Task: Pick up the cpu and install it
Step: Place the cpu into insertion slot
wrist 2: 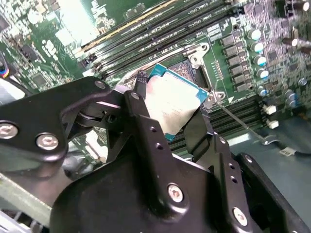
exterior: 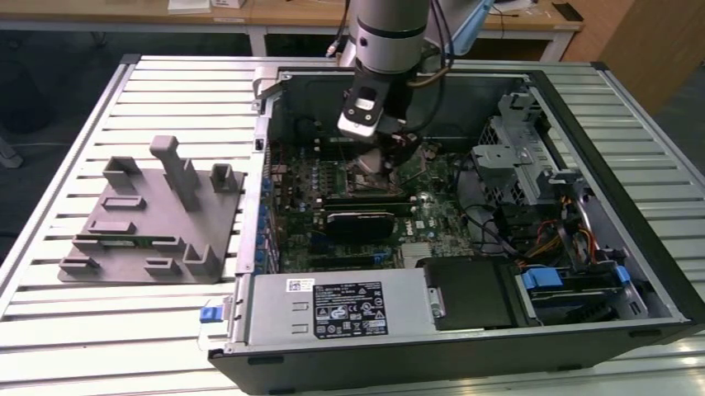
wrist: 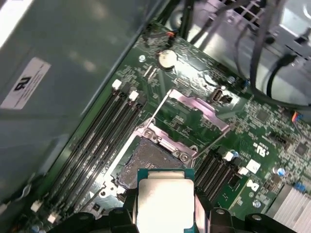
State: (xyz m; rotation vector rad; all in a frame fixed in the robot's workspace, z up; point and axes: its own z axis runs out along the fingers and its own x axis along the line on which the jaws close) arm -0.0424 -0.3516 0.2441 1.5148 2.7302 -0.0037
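The cpu [wrist 2: 176, 99], a silver-topped square chip with a greenish rim, is clamped by its edges in my gripper [wrist 2: 169, 110]. In the first wrist view the cpu [wrist: 165, 201] hangs just above the open motherboard socket [wrist: 145, 160], slightly off from it and not touching. The socket's metal load plate [wrist: 199, 106] is swung open. In the exterior view my gripper [exterior: 385, 151] reaches down into the computer case over the socket [exterior: 369, 172]. One black finger [wrist 2: 198, 127] presses the chip's side, and the chip is held level above the board in the second wrist view.
Memory slots [wrist: 99, 141] run beside the socket. A thin socket lever [wrist 2: 243, 127] sticks out near it. Cables and a drive cage [exterior: 527, 157] crowd the case at the exterior view's right. A grey fixture block [exterior: 149, 219] lies on the slatted table outside the case.
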